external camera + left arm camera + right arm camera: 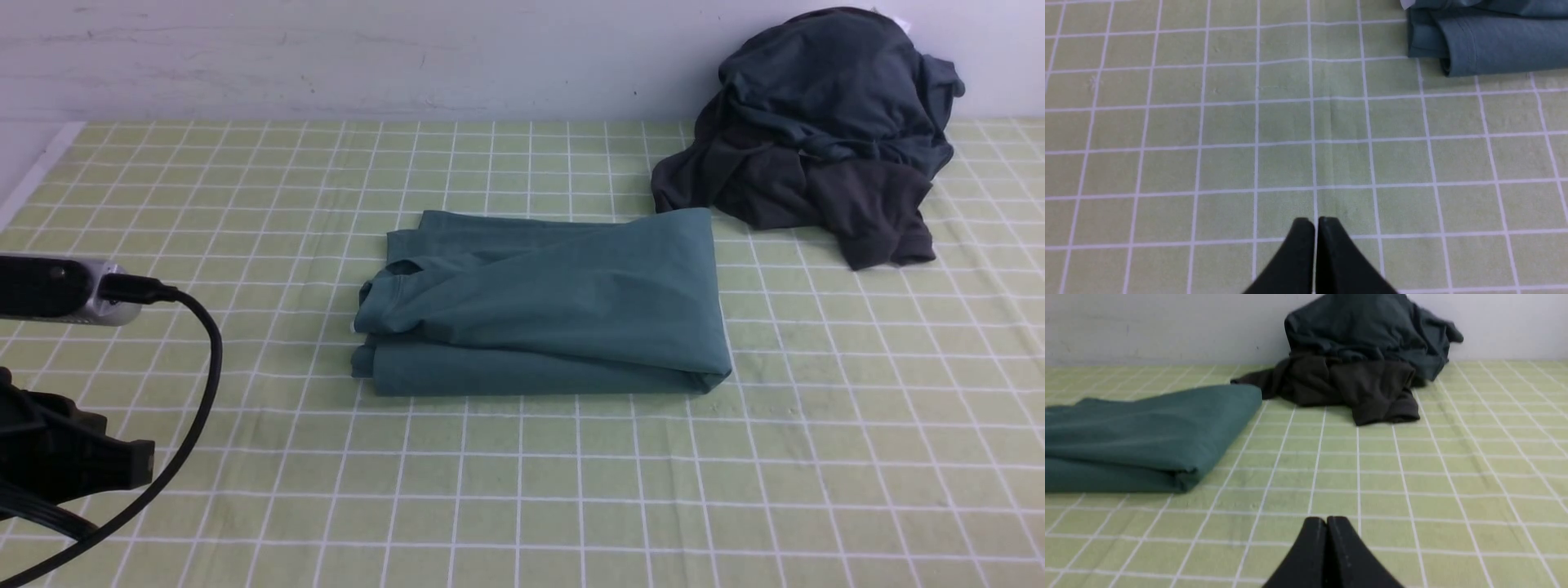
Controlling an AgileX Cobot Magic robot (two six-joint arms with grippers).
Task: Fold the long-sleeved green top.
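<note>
the green long-sleeved top [543,302] is lying mid-cloth as a folded rectangle, just beside the dark garments [816,122]. the left gripper [1315,222] and right gripper [1327,520] are hovering pressed together, empty (folding looks finished); any touch-up is calling for gently pressing the loose left edges flat.

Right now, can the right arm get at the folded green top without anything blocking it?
Probably yes. The right tool hangs shut over bare checked cloth, and nothing lies between it and the folded green top. The dark clothes pile sits farther back, off that path.
</note>
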